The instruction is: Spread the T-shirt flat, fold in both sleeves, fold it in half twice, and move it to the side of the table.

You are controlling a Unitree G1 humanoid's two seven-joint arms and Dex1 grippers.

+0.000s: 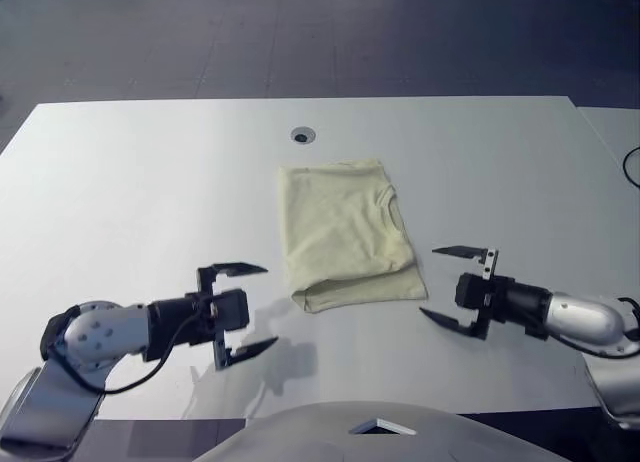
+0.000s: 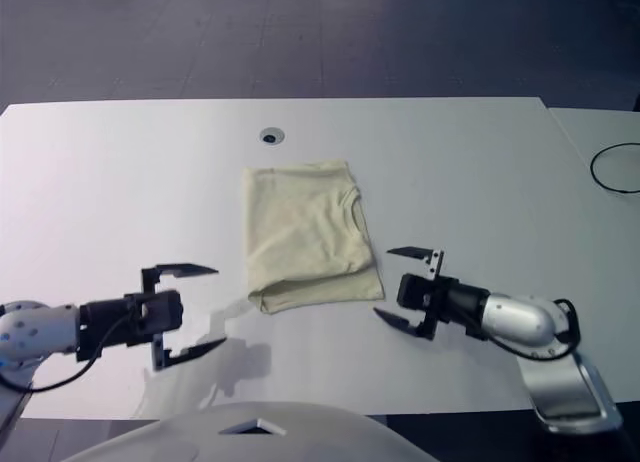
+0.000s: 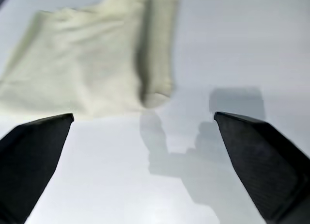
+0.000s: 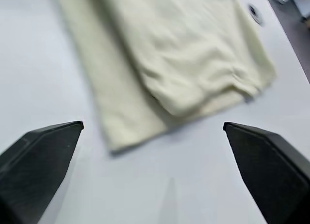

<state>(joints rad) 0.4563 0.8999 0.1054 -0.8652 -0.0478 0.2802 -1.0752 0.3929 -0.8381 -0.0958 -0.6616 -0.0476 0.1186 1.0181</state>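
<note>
Head view: the T-shirt [image 1: 343,232] is seen folded into a narrow rectangle at the middle of the table [image 1: 120,182]. The left gripper [image 1: 268,305] and right gripper [image 1: 430,281] are held spread wide, flanking its near edge, touching nothing.

Left wrist view: the near corner is framed between wide jaws.

Right wrist view: the stacked layers are shown ahead.

Judgement: a halving fold is next. All layers at each near corner should be pinched and lifted evenly.

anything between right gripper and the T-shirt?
Nothing: just a bare stretch of table between the open right gripper and the folded T-shirt, as the left eye and right wrist views show.
</note>
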